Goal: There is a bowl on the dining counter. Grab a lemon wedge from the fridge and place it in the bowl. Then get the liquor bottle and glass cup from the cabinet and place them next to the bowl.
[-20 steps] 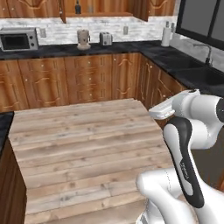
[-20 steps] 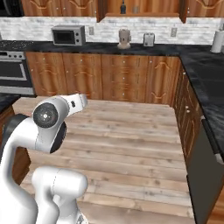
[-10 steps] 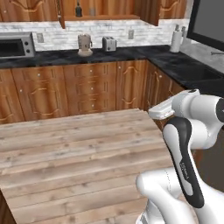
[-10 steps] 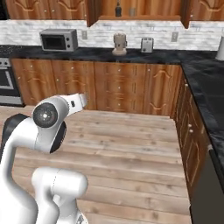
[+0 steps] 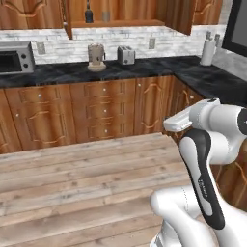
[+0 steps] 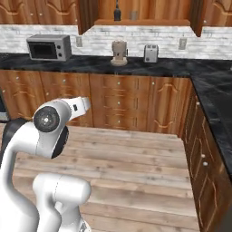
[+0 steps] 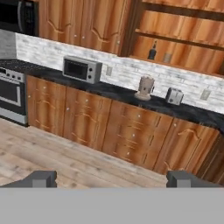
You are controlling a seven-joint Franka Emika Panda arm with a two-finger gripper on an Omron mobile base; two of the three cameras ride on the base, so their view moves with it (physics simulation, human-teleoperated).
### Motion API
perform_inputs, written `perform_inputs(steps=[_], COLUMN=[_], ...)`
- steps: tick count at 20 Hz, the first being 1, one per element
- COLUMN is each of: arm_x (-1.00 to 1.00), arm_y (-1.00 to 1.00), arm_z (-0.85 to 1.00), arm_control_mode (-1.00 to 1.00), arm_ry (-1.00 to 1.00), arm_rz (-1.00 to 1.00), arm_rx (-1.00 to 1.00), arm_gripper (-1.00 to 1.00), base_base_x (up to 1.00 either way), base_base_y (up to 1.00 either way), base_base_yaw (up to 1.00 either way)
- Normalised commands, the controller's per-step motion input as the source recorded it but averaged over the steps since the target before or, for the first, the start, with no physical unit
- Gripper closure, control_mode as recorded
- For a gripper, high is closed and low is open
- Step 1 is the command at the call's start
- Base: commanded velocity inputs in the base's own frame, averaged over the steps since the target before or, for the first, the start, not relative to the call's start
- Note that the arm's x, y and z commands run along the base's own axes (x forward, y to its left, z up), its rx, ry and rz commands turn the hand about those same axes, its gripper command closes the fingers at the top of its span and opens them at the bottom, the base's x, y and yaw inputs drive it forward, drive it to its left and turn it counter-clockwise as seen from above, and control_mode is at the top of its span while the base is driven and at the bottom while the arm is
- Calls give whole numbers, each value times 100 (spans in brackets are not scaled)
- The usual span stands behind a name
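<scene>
A long black worktop (image 5: 144, 67) is seen running along the far wall over wooden base cabinets, backed by a pale stone-tile splashback, and it turns toward the near side at the right. Above it an upper cabinet (image 6: 140, 11) is shown with its doors swung open, so that a wooden shelf is exposed. A silver microwave (image 6: 48, 47) is set on the worktop at the left. Near the middle of the worktop a beige grinder-like appliance (image 6: 119, 53) is placed, and just right of it a small silver toaster (image 6: 150, 53). A white paper towel roll (image 5: 207, 52) is stood at the far right corner. On the open cabinet shelf the liquor bottle (image 5: 89, 13) is seen upright: a dark, slim bottle with a narrow neck, directly above the beige appliance. Just to its right on the same shelf the glass cup (image 5: 106, 16) is seen as a small, pale, translucent shape, apart from the bottle. In the hand view both are made out small on that shelf. The tool (image 7: 111, 178) is held wide open, its two dark tips spread far apart at the bottom of the hand view, and nothing is gripped between them.
</scene>
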Motion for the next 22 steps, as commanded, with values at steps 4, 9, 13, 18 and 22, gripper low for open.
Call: perform_inputs(steps=[4,9,13,18,22], arm_x=[0,0,0,0,0], arm_y=[0,0,0,0,0], arm_z=[0,0,0,0,0], arm_control_mode=[100,100,100,100,100], arm_ry=[0,0,0,0,0], arm_rz=[0,0,0,0,0], arm_rx=[0,0,0,0,0], arm_gripper=[-100,-100,-100,-100,-100], base_base_x=[100,100,100,100,100], base_base_y=[-8,-9,-10,-18,-20], base_base_yaw=[-2,-2,-2,-3,-4])
